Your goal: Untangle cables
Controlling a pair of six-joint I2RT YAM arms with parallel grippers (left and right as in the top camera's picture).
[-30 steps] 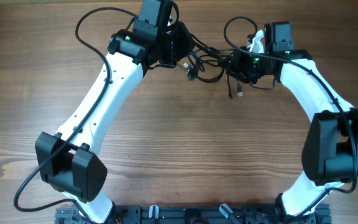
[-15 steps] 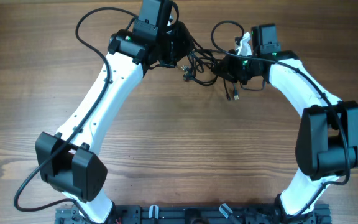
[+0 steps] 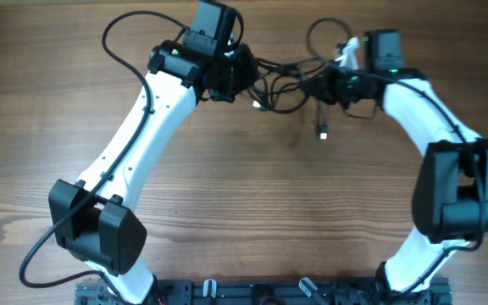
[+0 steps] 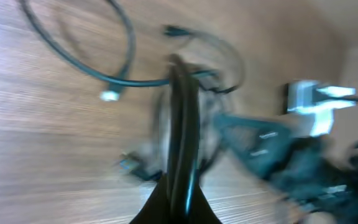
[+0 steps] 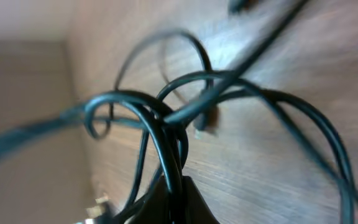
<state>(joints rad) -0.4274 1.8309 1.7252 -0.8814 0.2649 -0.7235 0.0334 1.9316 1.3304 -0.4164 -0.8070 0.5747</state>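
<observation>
A tangle of thin black cables hangs between my two grippers at the far middle of the wooden table. My left gripper is shut on a bundle of the cables. My right gripper is shut on several cable strands that loop out in front of it. One plug end dangles below the right gripper. A light-coloured tip shows in the blurred left wrist view.
The thicker black arm wire arcs over the left arm at the far left. The rig's base bar runs along the near edge. The right arm shows blurred in the left wrist view.
My right gripper moved left toward the left gripper, then back right and slightly away, the cables still hanging in slack loops between the grippers. The dangling plug swung with it. The left gripper shifted slightly toward the near edge.
</observation>
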